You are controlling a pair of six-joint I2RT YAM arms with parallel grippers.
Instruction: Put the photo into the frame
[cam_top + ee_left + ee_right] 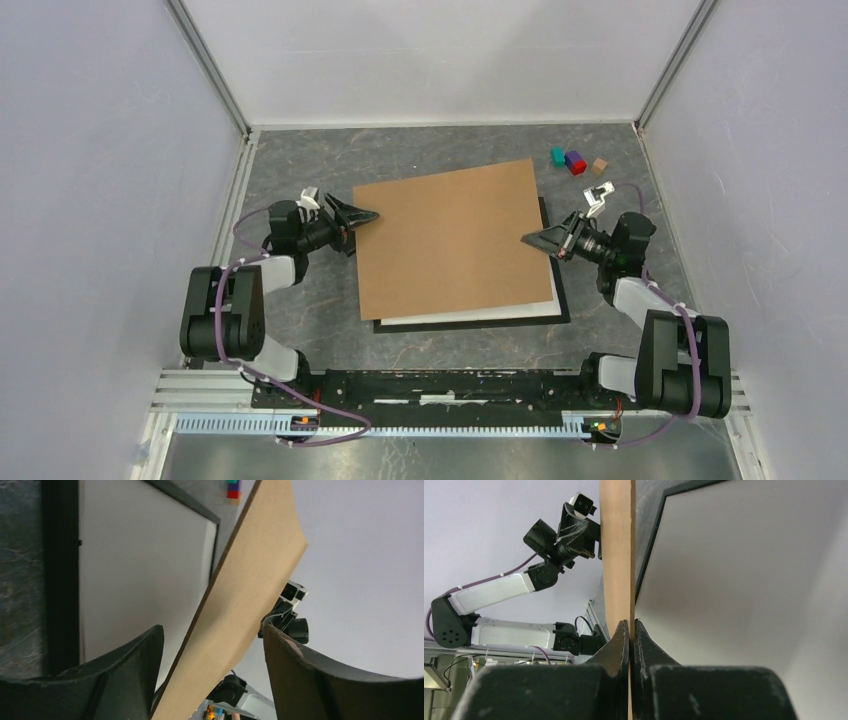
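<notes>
The black frame (470, 322) lies flat on the table with a white sheet (480, 314) inside it. A plain brown backing board (450, 240) is held tilted above it and covers most of it. My right gripper (530, 240) is shut on the board's right edge (616, 555), its jaws pinching it (630, 622). My left gripper (365, 215) is open, and the board's left edge (250, 595) passes between its spread jaws (212, 627). The frame's black border (60, 580) and the white sheet (145, 570) show under the board. The cat photo is not visible.
Small coloured blocks, teal (557, 155), blue and red (574, 161) and brown (599, 166), sit at the back right near the wall. White walls enclose the grey table on three sides. The left arm (549, 540) shows in the right wrist view.
</notes>
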